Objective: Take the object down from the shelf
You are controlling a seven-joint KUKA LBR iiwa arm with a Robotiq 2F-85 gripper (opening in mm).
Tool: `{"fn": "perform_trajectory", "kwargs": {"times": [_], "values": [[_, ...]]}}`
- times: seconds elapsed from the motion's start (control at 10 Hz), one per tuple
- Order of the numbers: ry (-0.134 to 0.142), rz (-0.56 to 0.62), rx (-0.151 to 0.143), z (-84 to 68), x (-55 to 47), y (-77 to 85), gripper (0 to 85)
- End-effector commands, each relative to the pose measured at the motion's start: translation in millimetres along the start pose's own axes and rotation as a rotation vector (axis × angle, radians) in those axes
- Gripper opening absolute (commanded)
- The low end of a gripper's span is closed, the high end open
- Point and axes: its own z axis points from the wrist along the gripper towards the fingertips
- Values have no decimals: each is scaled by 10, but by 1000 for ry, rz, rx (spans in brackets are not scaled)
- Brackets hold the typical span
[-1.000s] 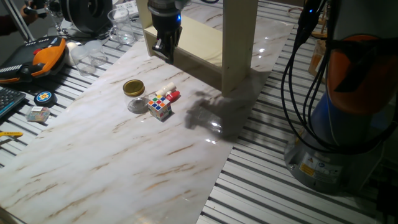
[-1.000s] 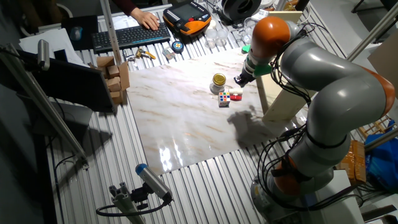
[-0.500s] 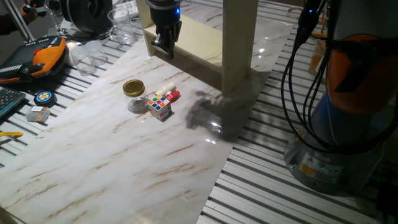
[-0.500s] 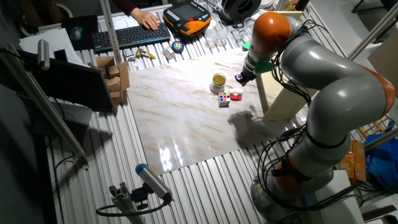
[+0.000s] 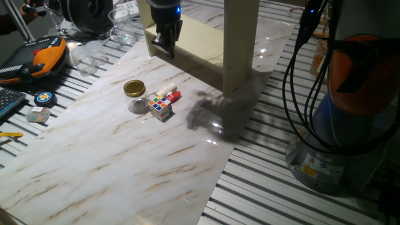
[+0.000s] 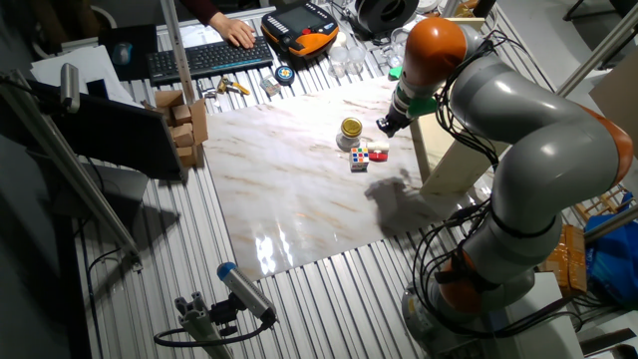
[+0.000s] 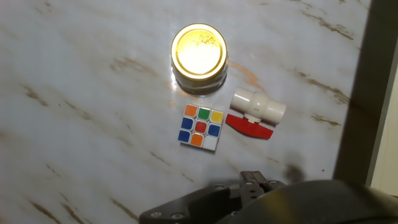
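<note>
The cream shelf [image 5: 240, 44] stands at the back of the marble table [image 5: 112, 162]; its side panel shows in the other fixed view [image 6: 449, 160]. On the table in front of it lie a gold-lidded glass jar [image 5: 134, 94], a Rubik's cube [image 5: 160, 107] and a white valve with a red handle [image 5: 170, 94]. I cannot tell which of them is the object. My gripper [image 5: 165, 47] hangs above the table by the shelf's front left corner, beyond the three items. In the hand view its fingertips [image 7: 254, 180] sit together with nothing between them.
A keyboard [image 6: 209, 58], an orange-and-black device [image 5: 44, 53], clear glassware [image 5: 122, 25] and small tools lie on the slatted bench left of the marble top. Black cables [image 5: 300, 75] hang at the right by my arm's base [image 5: 356, 125].
My gripper rose slightly. The jar, cube and valve have not moved.
</note>
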Motion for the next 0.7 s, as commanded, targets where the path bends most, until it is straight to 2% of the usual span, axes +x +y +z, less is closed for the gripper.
{"fn": "perform_trajectory", "kwargs": {"times": [0.0, 0.2, 0.6], "values": [[3, 1, -1, -9, -1, -12, 0], [7, 7, -10, -38, -13, -33, 0], [5, 7, -7, -37, -24, -41, 0]]}}
